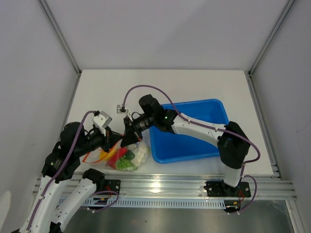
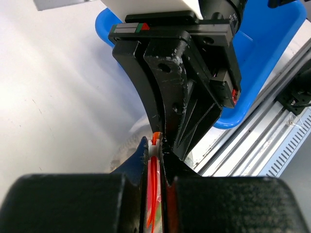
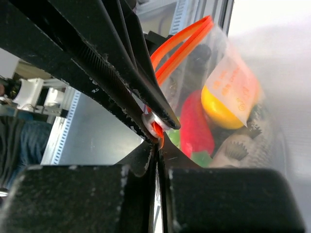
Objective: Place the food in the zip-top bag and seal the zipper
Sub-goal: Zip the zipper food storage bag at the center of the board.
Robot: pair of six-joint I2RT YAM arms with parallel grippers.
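Now | left fingers [image 2: 155, 160] clamped on zipper [image 3: 184, 41] | right fingers [image 3: 158, 155] clamped on zipper, tips touching | food [image 3: 197, 126] inside bag [image 3: 233, 82]

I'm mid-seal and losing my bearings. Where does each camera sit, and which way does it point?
Top external: above and behind the arm bases, looking down on the table, blue tray and bag; both arms show.
Left wrist: on the left arm, looking past the left gripper at the right gripper and the tray.
Right wrist: on the right arm, looking past its own fingers at the left gripper's fingers and the food in the bag.
Shared: both wrist views show the zipper pinched where the grippers meet.
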